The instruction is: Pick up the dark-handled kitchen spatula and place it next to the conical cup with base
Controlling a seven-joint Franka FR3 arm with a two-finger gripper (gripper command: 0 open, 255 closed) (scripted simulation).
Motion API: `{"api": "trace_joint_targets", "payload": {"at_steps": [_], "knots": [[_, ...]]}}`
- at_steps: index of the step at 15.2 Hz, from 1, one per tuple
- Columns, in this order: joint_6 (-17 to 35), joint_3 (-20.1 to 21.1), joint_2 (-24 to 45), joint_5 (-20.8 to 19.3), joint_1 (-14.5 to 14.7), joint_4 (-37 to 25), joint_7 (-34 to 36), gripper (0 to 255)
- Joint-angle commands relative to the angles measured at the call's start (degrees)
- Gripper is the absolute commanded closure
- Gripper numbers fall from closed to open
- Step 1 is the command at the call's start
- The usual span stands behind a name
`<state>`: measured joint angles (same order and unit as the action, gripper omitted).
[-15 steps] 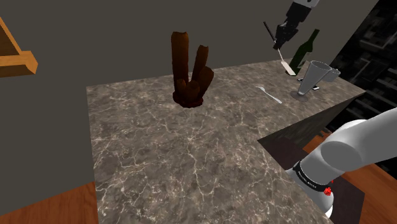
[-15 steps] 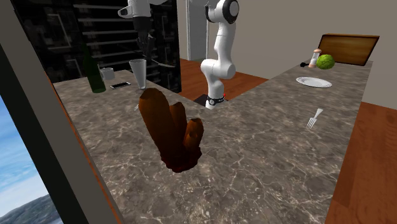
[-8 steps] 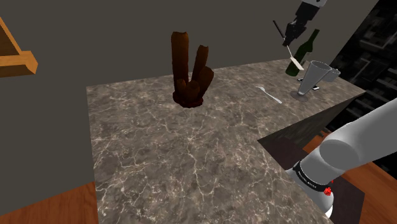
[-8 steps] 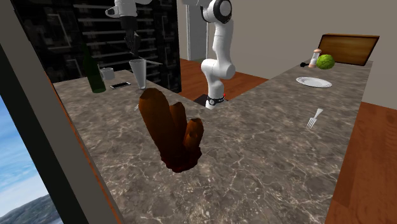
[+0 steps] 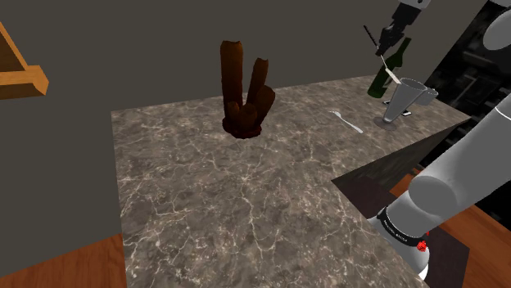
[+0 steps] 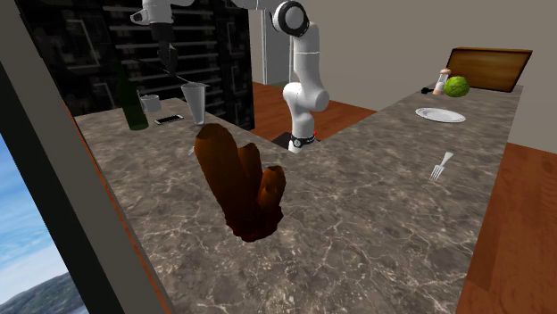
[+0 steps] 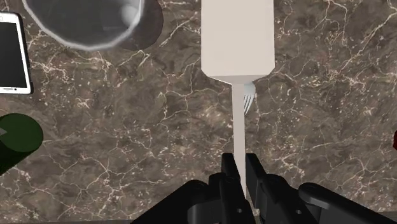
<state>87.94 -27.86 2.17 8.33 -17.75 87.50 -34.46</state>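
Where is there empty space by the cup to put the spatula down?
Bare marble lies between the cup and the small fork under the spatula, with the green bottle bordering it. A wide patch runs from the fork to the brown object. Crowded: the phone sits squeezed between cup and bottle.

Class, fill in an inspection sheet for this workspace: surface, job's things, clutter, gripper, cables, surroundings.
Surface: marbled counter.
Job's things: spatula held in the air over the counter; cup upright beside the bottle.
Clutter: bottle, phone, fork, brown lump, plate.
Gripper: gripper shut on the spatula.
Cables: nothing seen.
Surroundings: wood floor, dark shelving.
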Motion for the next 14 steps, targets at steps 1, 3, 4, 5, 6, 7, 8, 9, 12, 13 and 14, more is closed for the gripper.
{"api": "trace_joint_targets", "payload": {"at_steps": [1, 3, 4, 5, 6, 7, 8, 9, 12, 13, 14], "knots": [[-1.8, -1.5, 4.8, 2.3, -1.9, -5.5, -3.1, 255], [-3.8, -2.7, 9.5, 4.7, -4.5, -11.2, -6.0, 255], [-5.0, -3.1, 12.1, 6.0, -6.1, -14.4, -7.4, 255], [-6.3, -3.5, 14.7, 7.4, -7.8, -17.9, -8.7, 255], [-8.4, -3.8, 18.6, 9.5, -10.4, -23.2, -10.3, 255], [-7.3, -3.6, 18.1, 9.1, -10.2, -21.7, -10.3, 255], [-6.3, -3.5, 17.7, 8.8, -9.9, -20.3, -10.3, 255], [-5.3, -3.5, 17.3, 8.6, -9.5, -18.9, -10.4, 255], [-2.4, -3.5, 16.2, 8.0, -8.7, -15.0, -10.6, 255], [-1.5, -3.5, 15.9, 7.9, -8.5, -13.8, -10.6, 255], [-0.6, -3.5, 15.6, 7.7, -8.2, -12.7, -10.7, 255]]}}
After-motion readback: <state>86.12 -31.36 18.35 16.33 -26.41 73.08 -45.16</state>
